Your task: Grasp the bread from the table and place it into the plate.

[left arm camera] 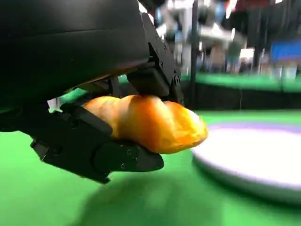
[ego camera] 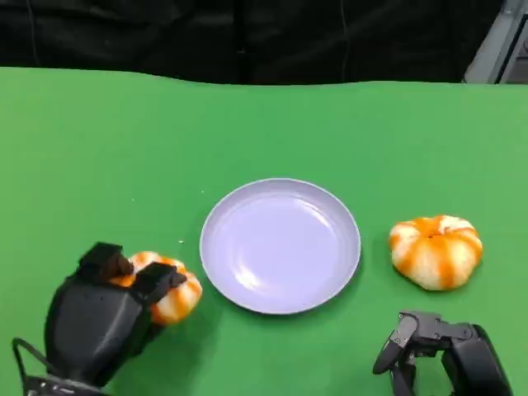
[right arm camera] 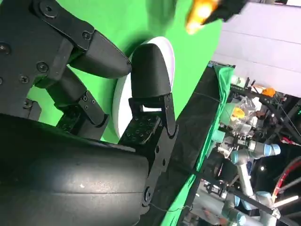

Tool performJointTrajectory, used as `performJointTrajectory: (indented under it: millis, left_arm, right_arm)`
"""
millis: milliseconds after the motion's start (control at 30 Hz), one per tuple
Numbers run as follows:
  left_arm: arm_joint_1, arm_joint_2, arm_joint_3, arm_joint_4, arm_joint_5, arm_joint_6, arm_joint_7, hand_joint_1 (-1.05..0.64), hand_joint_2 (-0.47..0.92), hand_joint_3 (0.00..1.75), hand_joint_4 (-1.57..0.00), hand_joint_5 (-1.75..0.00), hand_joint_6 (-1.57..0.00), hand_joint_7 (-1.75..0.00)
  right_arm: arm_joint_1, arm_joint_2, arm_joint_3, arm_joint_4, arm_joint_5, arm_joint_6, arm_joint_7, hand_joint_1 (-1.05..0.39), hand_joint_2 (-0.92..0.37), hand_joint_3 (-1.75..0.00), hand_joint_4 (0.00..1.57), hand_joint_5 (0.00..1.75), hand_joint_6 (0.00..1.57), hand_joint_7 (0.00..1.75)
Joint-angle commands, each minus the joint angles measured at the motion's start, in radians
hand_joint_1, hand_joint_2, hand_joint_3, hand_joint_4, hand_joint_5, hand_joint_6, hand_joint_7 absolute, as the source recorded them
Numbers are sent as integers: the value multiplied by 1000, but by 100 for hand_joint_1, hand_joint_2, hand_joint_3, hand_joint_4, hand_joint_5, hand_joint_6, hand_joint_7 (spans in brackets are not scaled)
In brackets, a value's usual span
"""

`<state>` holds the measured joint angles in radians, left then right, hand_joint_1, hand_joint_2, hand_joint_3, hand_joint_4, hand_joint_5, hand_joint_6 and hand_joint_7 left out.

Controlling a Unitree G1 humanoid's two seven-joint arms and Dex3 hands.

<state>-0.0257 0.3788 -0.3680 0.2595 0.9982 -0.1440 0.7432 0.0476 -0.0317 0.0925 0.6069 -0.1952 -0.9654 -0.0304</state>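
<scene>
Fingers (left arm camera: 101, 157) of left hand (ego camera: 103, 318) grip a bread roll (left arm camera: 150, 122), lifted off table w/ plate (ego camera: 280, 245) just beyond fingertips. Right hand (ego camera: 437, 346) closed, idle; 2nd roll (ego camera: 436, 250) near it. Risk: roll sits far out, could slip before reaching plate.

Bright, even light (left wrist view's background blurred).

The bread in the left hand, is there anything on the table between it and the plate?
Nothing visible. The left hand grips one bread just left of the lavender plate, with bare green table in the gap. The second bread lies to the right of the plate, near the right hand.
</scene>
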Motion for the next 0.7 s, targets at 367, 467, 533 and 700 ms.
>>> performJointTrajectory:
  millis: [367,467,533,700]
  left_arm:
    - [-7,2,39,-80,-18,-51,84,-14,47,109,-94,-151,-96,-100]
    - [-23,-9,36,-89,-12,-40,75,-15,44,114,-95,-152,-95,-104]
    - [-27,-11,35,-94,-9,-34,67,-15,42,114,-94,-153,-94,-105]
    - [-52,-23,27,-96,-4,-29,54,-15,41,114,-94,-155,-95,-104]
  right_arm:
    - [0,-8,-5,6,17,-1,4,-24,-3,-171,123,159,112,131]
    - [-3,-10,-6,14,8,-9,-3,-24,-3,-171,123,159,112,131]
    - [-5,-11,-7,17,-1,-15,-9,-24,-4,-171,123,160,112,131]
    - [-4,-10,-6,18,2,-14,-9,-25,-4,-170,122,160,112,131]
